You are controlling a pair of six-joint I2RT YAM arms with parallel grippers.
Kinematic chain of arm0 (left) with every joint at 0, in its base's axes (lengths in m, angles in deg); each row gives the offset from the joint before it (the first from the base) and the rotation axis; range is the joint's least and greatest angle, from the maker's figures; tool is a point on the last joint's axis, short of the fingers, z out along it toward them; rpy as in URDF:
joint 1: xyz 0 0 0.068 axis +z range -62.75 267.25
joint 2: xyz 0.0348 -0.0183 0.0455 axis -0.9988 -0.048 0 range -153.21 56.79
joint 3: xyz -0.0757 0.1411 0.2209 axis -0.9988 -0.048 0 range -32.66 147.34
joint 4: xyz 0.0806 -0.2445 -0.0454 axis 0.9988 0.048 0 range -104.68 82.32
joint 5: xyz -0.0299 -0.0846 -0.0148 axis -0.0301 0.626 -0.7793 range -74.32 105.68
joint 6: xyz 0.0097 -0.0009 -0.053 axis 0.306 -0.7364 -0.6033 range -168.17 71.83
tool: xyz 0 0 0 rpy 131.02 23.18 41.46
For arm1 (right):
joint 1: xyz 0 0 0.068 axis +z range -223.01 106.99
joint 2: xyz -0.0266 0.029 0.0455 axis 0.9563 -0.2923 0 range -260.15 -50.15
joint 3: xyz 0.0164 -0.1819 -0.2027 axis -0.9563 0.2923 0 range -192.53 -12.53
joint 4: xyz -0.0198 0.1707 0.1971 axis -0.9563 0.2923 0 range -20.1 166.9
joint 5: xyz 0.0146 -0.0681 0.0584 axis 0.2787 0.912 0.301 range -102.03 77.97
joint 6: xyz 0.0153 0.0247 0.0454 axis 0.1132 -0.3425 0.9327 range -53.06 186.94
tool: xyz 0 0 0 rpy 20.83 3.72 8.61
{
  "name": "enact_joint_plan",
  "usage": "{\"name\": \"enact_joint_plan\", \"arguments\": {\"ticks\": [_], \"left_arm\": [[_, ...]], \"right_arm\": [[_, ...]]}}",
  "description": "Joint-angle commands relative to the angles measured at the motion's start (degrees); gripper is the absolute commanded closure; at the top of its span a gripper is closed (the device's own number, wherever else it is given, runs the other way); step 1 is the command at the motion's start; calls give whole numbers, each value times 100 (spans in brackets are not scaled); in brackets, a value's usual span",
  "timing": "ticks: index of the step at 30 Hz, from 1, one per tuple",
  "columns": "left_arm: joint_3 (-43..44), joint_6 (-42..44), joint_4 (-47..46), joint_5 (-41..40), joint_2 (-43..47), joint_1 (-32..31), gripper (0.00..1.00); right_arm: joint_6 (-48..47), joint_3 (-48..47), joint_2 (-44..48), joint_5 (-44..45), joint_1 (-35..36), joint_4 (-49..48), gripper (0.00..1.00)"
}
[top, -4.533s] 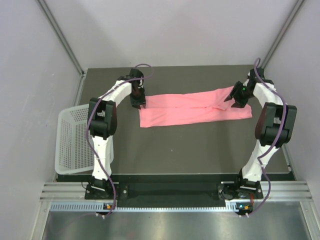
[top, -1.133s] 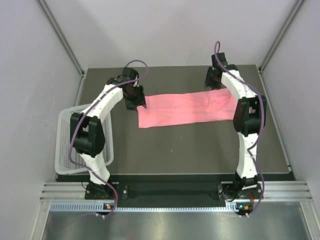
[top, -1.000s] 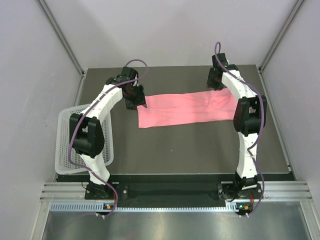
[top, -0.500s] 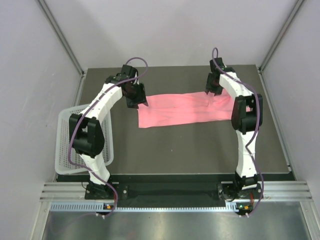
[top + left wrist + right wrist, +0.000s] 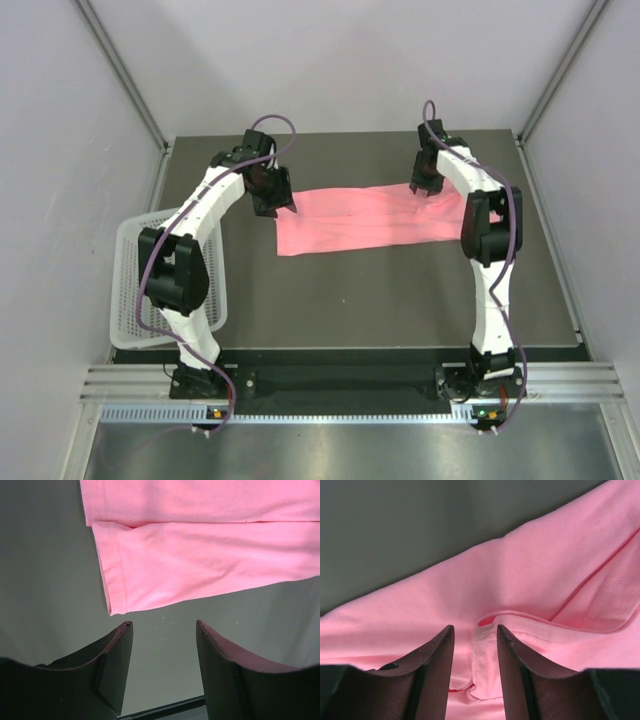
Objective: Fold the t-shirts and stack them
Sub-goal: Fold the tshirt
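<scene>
1. So far, our left gripper (image 5: 162, 625) hangs partly open and empty, just beside the t-shirt (image 5: 200, 555) hem corner.
2. The t-shirt lies on the table (image 5: 350, 300), folded into a long band; we judge crosswise folds and stacking remain.
3. Our right gripper (image 5: 475, 627), fingers narrowly parted, straddles a raised pleat, gripping nothing.

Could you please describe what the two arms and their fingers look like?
Both the left arm and the right arm have white links and bulky black joint housings, with a thin purple cable looping along each. The fingers are dark, tapering wedges, tinted reddish-brown on their inner faces. No markings are visible.
</scene>
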Motion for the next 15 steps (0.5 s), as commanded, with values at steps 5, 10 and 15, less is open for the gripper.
{"name": "enact_joint_plan", "arguments": {"ticks": [5,10,15], "left_arm": [[180,22,25,59,148,14,41],[154,22,16,67,139,14,41],[136,-4,-10,120,130,6,41]], "right_arm": [[53,-97,-67,41,-13,-27,67],[-61,-167,-32,23,-22,-115,85],[-97,-158,126,-73,4,-194,95]]}}
